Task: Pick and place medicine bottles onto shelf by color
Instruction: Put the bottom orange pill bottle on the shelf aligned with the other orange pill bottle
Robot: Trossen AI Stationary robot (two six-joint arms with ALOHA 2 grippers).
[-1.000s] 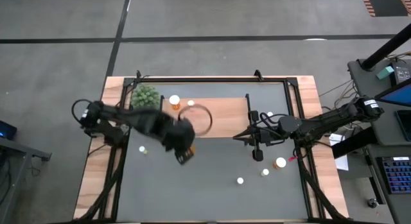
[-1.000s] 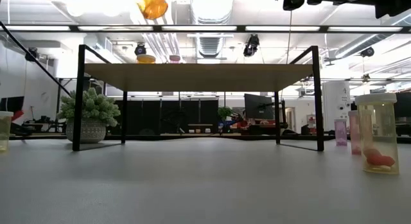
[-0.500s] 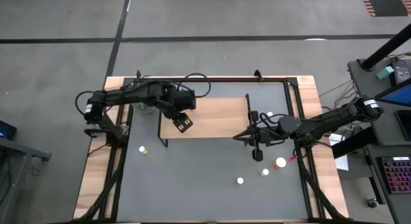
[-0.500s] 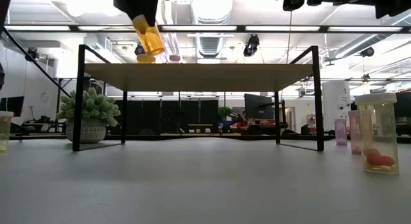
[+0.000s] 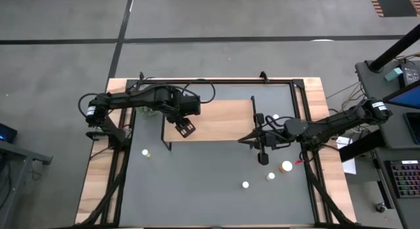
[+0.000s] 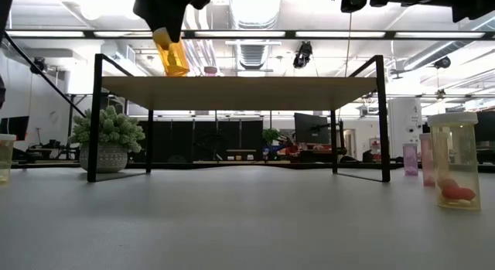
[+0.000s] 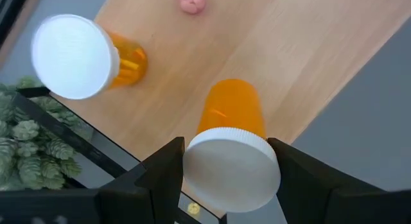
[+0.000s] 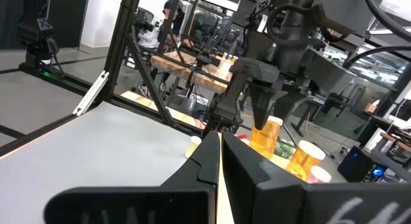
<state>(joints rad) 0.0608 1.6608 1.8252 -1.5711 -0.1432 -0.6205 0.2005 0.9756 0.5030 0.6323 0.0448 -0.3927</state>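
Left wrist view shows the left gripper with its two dark fingers pressed against the white cap of an orange bottle, which sits squarely between the jaws; the bottle's base is hidden behind its own body, so whether it touches the shelf cannot be told from here. In the low view the same bottle hangs tilted with its lower end at the board's top edge, and the gripper is cut off by the picture's top. A second orange bottle stands on the shelf near the held one, nearer the green plant, and a small pink bottle on the board is partly cut off. In the high view the held bottle is hidden under the left gripper, which is over the left part of the shelf. The right gripper, jaws closed and empty, waits beside the shelf's right end. More bottles stand on the grey table, too small to make out well.
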